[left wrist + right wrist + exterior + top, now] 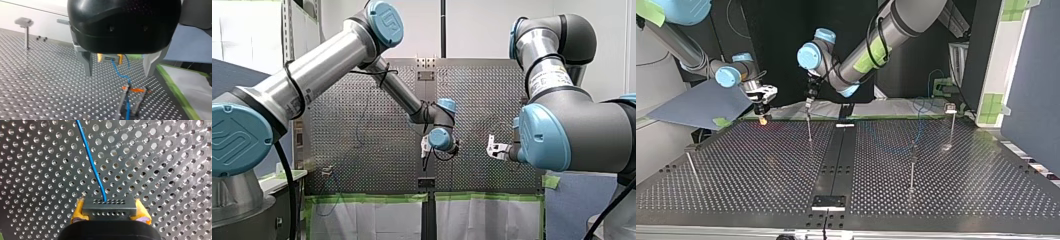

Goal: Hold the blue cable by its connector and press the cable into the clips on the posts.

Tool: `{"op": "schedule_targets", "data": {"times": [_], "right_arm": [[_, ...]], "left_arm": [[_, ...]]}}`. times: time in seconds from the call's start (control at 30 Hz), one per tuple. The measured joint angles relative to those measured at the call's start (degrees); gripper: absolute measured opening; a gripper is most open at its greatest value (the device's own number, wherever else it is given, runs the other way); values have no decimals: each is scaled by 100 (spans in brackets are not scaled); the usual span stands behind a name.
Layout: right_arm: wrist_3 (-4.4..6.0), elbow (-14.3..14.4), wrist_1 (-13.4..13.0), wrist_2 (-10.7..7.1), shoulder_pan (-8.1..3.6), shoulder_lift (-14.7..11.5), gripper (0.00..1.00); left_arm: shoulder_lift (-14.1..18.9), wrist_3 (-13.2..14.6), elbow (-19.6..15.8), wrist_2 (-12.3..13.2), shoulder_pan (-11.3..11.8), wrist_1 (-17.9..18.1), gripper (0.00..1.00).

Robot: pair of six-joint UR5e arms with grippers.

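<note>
In the right wrist view my right gripper (110, 213) has its yellow pads (78, 213) shut on a dark grey connector (109, 205). The blue cable (91, 162) runs ahead from it over the perforated table. My left gripper (118, 68) hangs open, its metal fingers (86, 62) wide apart and holding nothing. Ahead of them the connector (109, 58) shows between yellow pads, and the cable (120, 73) drops to a clip post (127, 91) with an orange tab. At the top view's left, my right gripper (764, 118) hovers near the table's far edge. My left gripper (808, 101) hangs above a thin post (809, 129).
More thin posts stand on the table in the top view: one at the near left (691, 167), one right of centre (912, 167) and one at the far right (951, 125). A dark centre strip (838, 160) divides the table. Green tape marks the far edge (175, 87).
</note>
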Motion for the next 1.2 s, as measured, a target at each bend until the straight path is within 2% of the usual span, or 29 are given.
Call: {"op": "schedule_targets", "data": {"times": [0.17, 0.4, 0.63, 0.87, 1.2], "right_arm": [[6, 0, 5, 1, -8, 0, 0], [2, 0, 52, 6, -17, 0, 0], [-5, 0, 107, 20, -24, 0, 0], [-9, 0, 113, 49, -45, 0, 0], [-20, -1, 158, 229, -93, 0, 0]], "left_arm": [[248, -53, -250, -112, -21, 251, 99], [597, -327, -598, -168, -24, 599, 99], [913, -403, -914, -415, -71, 870, 99], [1234, -463, -1233, -643, -154, 909, 99], [1765, -626, -1765, -912, -334, 897, 99]]}}
